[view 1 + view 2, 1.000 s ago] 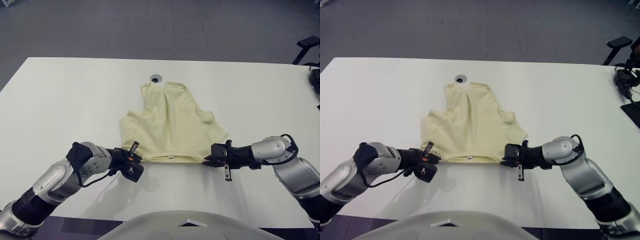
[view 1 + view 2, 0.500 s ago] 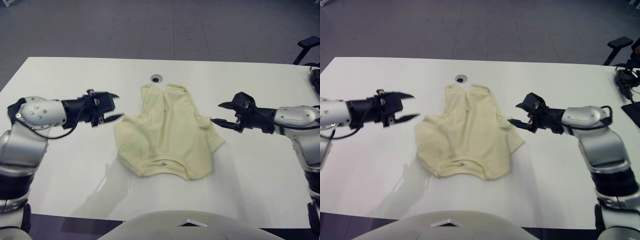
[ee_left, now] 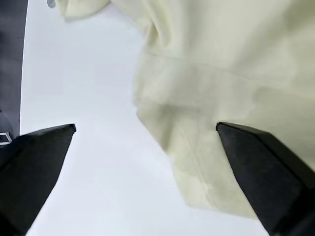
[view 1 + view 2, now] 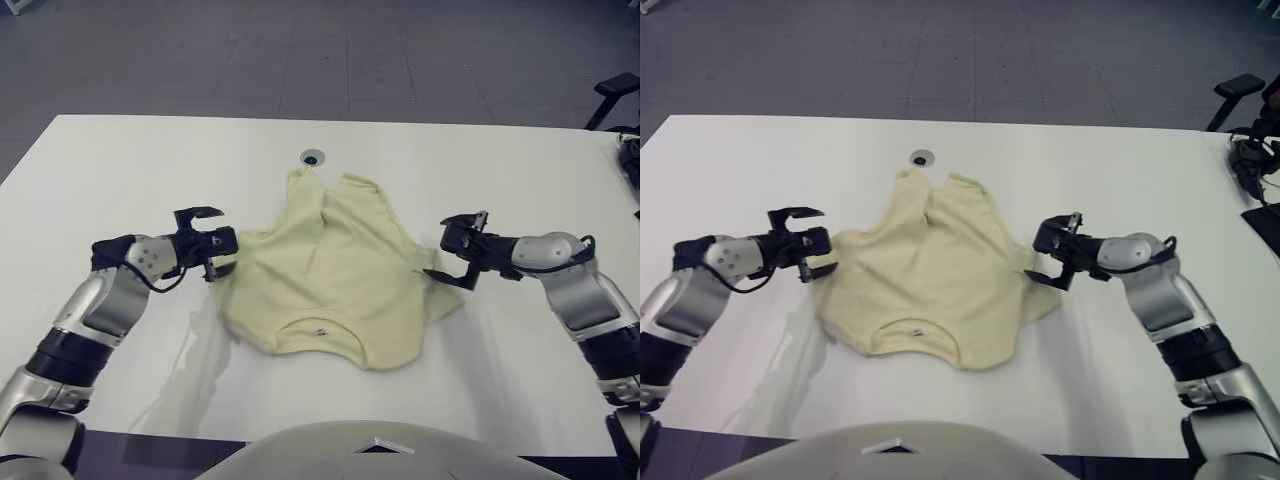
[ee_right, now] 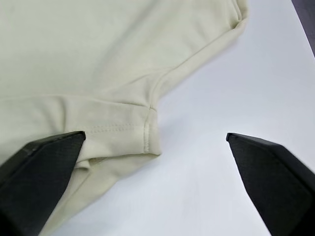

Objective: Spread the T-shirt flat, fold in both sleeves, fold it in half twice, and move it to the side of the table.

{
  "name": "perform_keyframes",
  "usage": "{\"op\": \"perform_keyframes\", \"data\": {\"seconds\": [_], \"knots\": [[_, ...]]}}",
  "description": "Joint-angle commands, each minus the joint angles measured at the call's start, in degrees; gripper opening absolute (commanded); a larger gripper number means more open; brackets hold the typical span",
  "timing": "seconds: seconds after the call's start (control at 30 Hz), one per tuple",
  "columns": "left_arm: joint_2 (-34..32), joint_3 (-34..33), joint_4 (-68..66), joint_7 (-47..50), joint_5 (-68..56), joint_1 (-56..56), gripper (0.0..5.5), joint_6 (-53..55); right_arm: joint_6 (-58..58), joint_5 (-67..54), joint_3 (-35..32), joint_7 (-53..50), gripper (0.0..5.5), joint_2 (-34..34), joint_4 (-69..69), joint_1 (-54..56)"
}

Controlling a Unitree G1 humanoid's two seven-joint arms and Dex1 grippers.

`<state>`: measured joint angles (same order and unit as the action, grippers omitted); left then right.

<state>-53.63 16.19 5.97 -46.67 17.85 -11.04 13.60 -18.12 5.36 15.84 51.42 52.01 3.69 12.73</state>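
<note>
Two grippers flank one pale yellow T-shirt, which lies near the middle of a white worktop. The shirt is crumpled, not flat. Its collar points toward the robot, its hem is bunched toward the far side, and ridges of cloth run up the middle.

The left gripper sits at the shirt's left sleeve, fingers spread wide, holding nothing. From its wrist cam, the sleeve's edge lies in the gap btwn the two black fingers, closer to one of them. The right gripper sits likewise at the right sleeve, also wide open w/ nothing held. Its wrist cam shows the sleeve's stitched hem, tucked under itself, in the gap btwn the fingers. Can't tell whether any finger touches the cloth.

Writing: a small tag sits inside the collar, but its print is too small to read.

Edges & room: the hem's far corner lies just beside a round cable hole set in the worktop. The collar lies apart from the near edge. White surface runs out from each sleeve to the worktop's left & right edges. Dark equipment sits at the right edge, well apart from the shirt.
</note>
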Motion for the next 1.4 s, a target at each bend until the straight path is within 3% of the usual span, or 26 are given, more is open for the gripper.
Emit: {"op": "perform_keyframes", "data": {"seconds": [0.03,0.33,0.43,0.53,0.67,0.8,0.9,1.13,1.4], "knots": [[-4.9,0.9,7.0,-8.4,-3.0,10.0,5.38,2.0,-2.7,0.7,1.0,5.6,5.4,6.5,5.1,-9.2],[-10.9,-6.2,20.7,-14.6,-9.9,17.8,5.38,8.7,-9.3,-3.5,-3.9,7.3,5.4,8.3,14.4,-13.5],[-6.8,-11.7,18.7,-15.3,-18.2,8.2,5.38,12.3,-15.2,-9.7,-7.9,8.2,5.4,6.0,17.9,-7.5],[-2.4,-12.8,11.5,-15.9,-23.3,-6.7,5.38,13.9,-19.2,-14.3,-9.3,9.6,5.4,4.1,18.5,1.1],[8.9,-5.0,-6.5,-11.5,-18.7,-25.1,5.38,11.2,-16.0,-10.6,-2.6,6.1,5.4,-6.6,3.3,18.4],[22.9,3.0,-28.6,-4.6,-12.3,-34.3,5.38,5.0,-5.7,-2.9,3.6,-3.1,5.4,-20.7,-23.0,30.2],[29.0,5.7,-40.7,-3.8,-10.3,-38.3,5.38,1.5,1.0,0.5,5.9,-6.8,5.4,-27.4,-37.6,36.0],[31.4,7.7,-52.4,-6.6,-6.9,-42.3,5.38,-4.5,12.5,5.1,6.8,-10.9,5.4,-35.7,-59.1,43.3],[29.5,6.9,-48.8,-11.4,-6.6,-40.7,5.38,-5.4,18.2,9.8,7.5,-11.9,5.4,-35.9,-67.5,43.0]]}}
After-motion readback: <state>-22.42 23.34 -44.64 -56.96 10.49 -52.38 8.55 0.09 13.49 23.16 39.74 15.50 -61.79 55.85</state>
